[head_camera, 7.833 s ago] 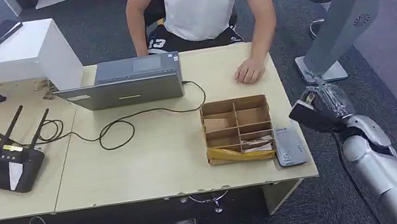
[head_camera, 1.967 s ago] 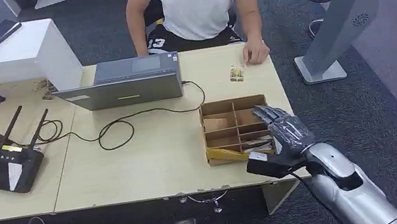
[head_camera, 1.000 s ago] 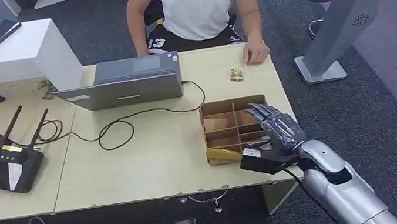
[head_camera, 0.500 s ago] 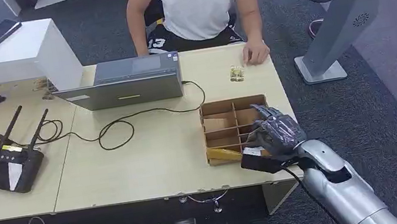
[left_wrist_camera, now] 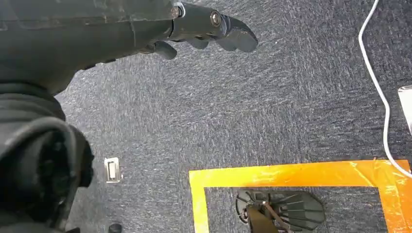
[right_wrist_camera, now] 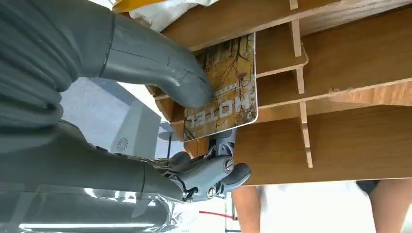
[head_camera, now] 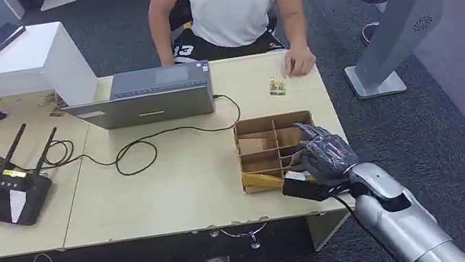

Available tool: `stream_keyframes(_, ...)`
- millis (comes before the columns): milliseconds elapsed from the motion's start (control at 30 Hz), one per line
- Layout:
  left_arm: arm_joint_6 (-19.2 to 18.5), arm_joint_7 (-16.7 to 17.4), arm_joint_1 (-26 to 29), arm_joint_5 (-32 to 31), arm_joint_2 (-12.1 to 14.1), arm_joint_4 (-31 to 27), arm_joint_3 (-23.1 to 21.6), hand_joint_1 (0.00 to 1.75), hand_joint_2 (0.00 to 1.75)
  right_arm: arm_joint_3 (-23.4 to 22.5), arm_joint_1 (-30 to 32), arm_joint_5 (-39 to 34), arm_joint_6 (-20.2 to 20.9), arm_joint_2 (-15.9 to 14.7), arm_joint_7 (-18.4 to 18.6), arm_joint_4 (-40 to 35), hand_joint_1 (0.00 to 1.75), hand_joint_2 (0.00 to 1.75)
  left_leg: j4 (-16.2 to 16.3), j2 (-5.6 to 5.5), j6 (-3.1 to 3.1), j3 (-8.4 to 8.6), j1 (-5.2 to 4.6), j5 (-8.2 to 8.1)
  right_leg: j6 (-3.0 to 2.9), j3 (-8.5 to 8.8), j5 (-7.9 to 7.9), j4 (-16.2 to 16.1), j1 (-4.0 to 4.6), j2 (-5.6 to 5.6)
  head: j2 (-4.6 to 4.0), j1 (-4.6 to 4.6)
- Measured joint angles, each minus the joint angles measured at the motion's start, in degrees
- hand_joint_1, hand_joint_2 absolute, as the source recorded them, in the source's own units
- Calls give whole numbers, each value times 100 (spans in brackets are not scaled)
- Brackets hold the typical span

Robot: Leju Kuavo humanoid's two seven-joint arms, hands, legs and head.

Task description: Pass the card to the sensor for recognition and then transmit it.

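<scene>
My right hand (head_camera: 322, 152) hovers over the right side of the brown divided cardboard box (head_camera: 265, 144) on the table. In the right wrist view the thumb (right_wrist_camera: 160, 68) and fingers (right_wrist_camera: 214, 172) pinch a yellow-brown card (right_wrist_camera: 228, 87) printed "HOTEL", held just above the box's compartments (right_wrist_camera: 340, 73). A pale grey stand with a swirl logo (right_wrist_camera: 127, 136) rises behind the hand. My left hand (left_wrist_camera: 204, 26) hangs over the carpet, holding nothing, with its fingers loosely spread.
A person sits across the table with a hand (head_camera: 301, 62) beside a small card (head_camera: 276, 85). A laptop (head_camera: 155, 95) with its cable and a black router (head_camera: 6, 192) lie to the left. A grey stand (head_camera: 400, 15) rises at the right.
My right hand came in from the table's right side to above the box, then curled its fingers around the card. In the last half second it barely moved.
</scene>
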Motion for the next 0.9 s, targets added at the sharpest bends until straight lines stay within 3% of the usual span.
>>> stream_keyframes(200,11,0,0,4,0,0,0,0,0,0,-8,-57,-6,9,0,33,175,175,0,0,0,0,0,0,0,1,0,0,0,0,0,0)
stream_keyframes(333,50,0,1,13,-2,0,0,0,0,-39,-91,-33,-311,7,44,33,175,175,0,0,0,-1,-1,0,0,-1,1,0,-1,1,0,-2)
stream_keyframes(467,57,0,1,24,-4,0,0,0,0,-83,-273,-11,-365,-11,37,37,175,175,1,2,0,2,0,0,0,0,1,0,0,2,0,0)
stream_keyframes(600,81,-35,2,24,-15,0,0,0,0,-199,-383,52,-948,-15,-22,44,175,175,1,1,0,-3,-1,0,0,-3,1,1,-1,2,0,0)
stream_keyframes(733,151,-107,5,-20,-44,0,0,0,0,-501,-917,-46,-1509,-98,-175,105,175,175,2,3,0,-2,-2,1,-2,-5,4,0,-2,4,0,0)
stream_keyframes(900,214,-122,3,-74,-79,0,-15,0,0,-850,-1567,-177,-1757,-171,-293,133,175,175,3,3,0,-2,-3,1,-1,-5,6,0,-3,3,0,-2)
